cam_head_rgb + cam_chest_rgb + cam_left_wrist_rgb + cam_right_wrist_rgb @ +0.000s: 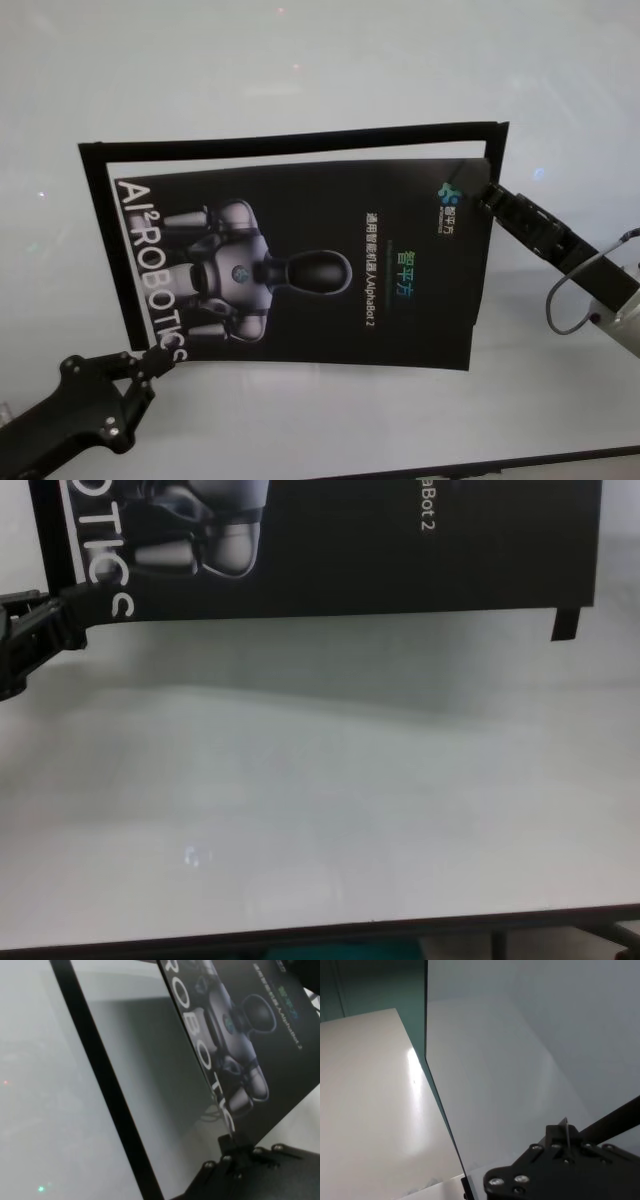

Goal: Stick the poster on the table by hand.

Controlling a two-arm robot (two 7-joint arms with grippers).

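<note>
The black poster [320, 270] with white lettering and a grey-white robot image hangs a little above the white table [300, 70], casting a shadow on it. My left gripper [160, 355] is shut on its near left corner by the lettering; it also shows in the chest view [60, 615] and the left wrist view [234, 1142]. My right gripper [480, 192] is shut on the far right corner; in the right wrist view [565, 1142] only the sheet's thin edge shows between the fingers. The poster also shows in the chest view [400, 560] and the left wrist view [270, 1045].
Narrow black strips [300, 138] lie on the table along the poster's left, far and right sides; one runs through the left wrist view [100, 1075], one end shows in the chest view [565, 623]. The table's near edge [320, 928] is dark. The right wrist view shows the table's side edge [440, 1105].
</note>
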